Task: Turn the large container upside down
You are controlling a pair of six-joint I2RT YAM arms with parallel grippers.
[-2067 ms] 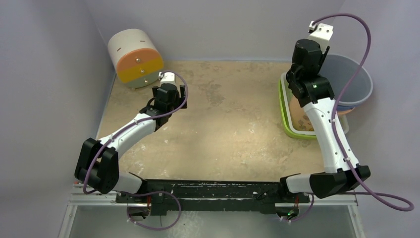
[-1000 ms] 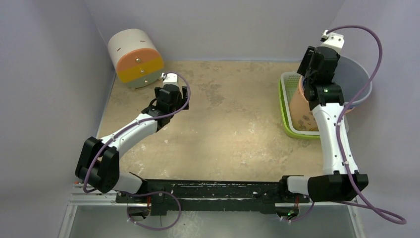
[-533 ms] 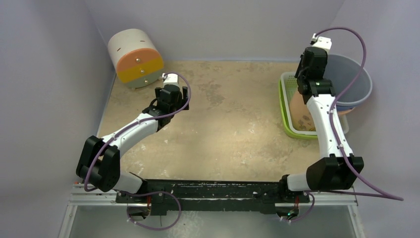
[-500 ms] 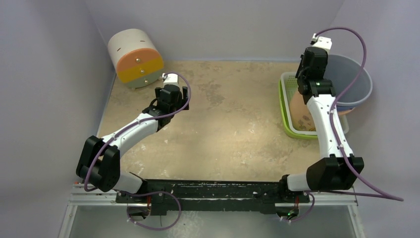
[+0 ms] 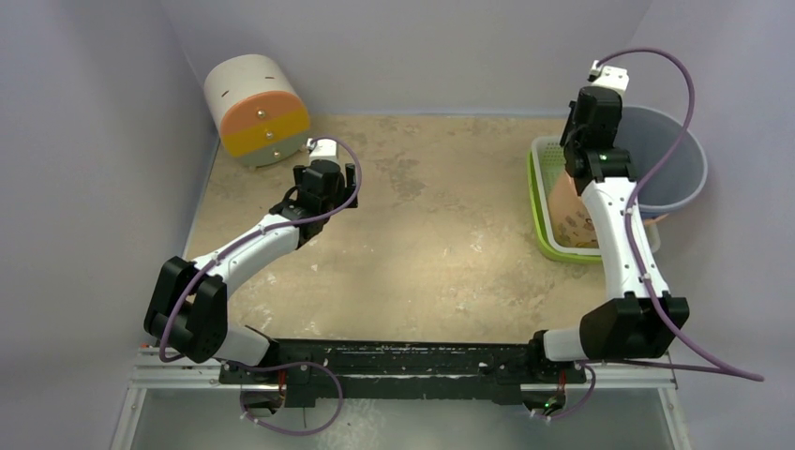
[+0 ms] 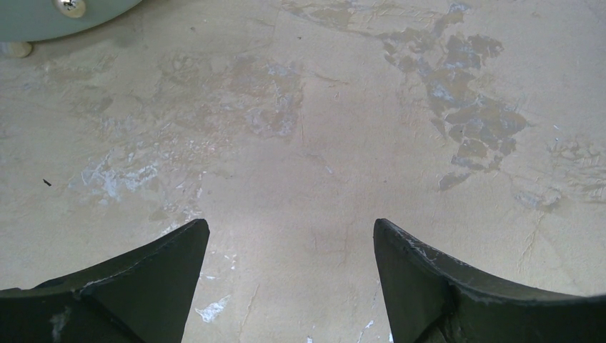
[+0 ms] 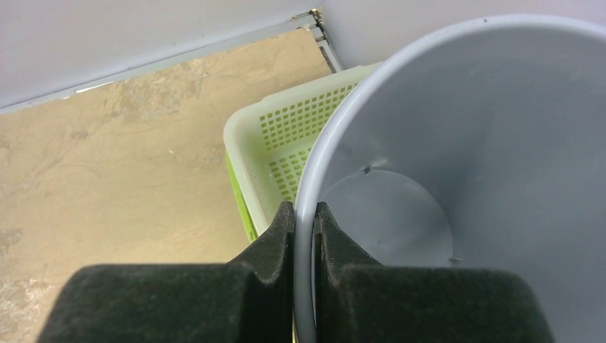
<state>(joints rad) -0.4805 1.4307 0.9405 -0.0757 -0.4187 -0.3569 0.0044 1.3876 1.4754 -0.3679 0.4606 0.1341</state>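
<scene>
At the far left of the table (image 5: pixel 441 244), a white, orange and yellow drum (image 5: pixel 255 108) lies on its side against the back wall and plays no part in the task. Just in front of it the left gripper (image 6: pixel 287 227) hovers over bare tabletop with its jaws spread wide and nothing between them.

Toward the right edge sits a green mesh basket (image 7: pixel 282 136) with something peach-coloured inside it, mostly hidden by the arm. The large container, a grey bucket (image 7: pixel 500 143), is at the far right corner with its mouth facing up. From above it overlaps the basket's right side, but whether it rests in the basket or just behind it cannot be told. The right gripper (image 7: pixel 304 209) is clamped on the left part of the bucket's rim, with one finger inside the wall, one outside, and the thin edge pinched between them.

The step in hand appears to be the grasp itself, with the flip not yet begun. The next move likely calls for tipping the bucket a little where it is, beside the basket, with the mouth still open upward. Because the hold is a narrow pinch on a thin rim, the bucket could swing or slip during that tipping. The free tabletop to the left of the basket looks like the safest place to set it down.
</scene>
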